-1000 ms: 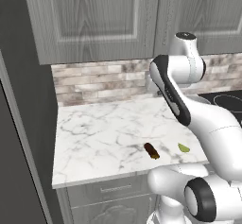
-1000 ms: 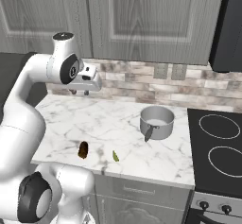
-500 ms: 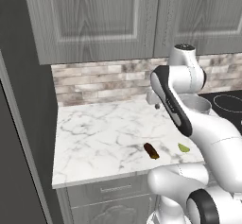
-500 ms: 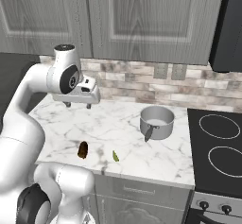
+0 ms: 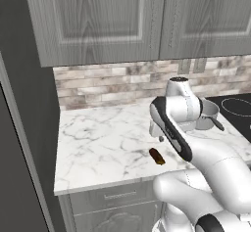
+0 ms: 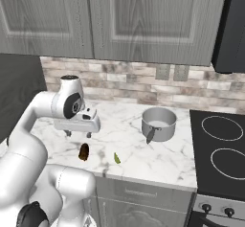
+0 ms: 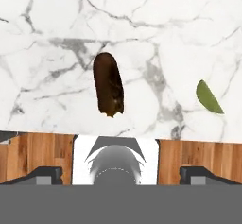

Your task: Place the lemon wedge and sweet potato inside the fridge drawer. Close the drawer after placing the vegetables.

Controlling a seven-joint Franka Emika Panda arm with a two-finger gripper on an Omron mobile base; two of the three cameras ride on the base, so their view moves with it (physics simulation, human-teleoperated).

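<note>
Only from the right and the hand, the lemon wedge [image 6: 116, 158] appears near the sweet potato [image 6: 83, 151]; open claw [image 6: 76, 134] hovers above, pot [image 6: 158, 123] aside.

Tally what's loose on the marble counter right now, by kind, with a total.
Sweet potato: 1
Lemon wedge: 1
Metal pot: 1
Total: 3
</note>
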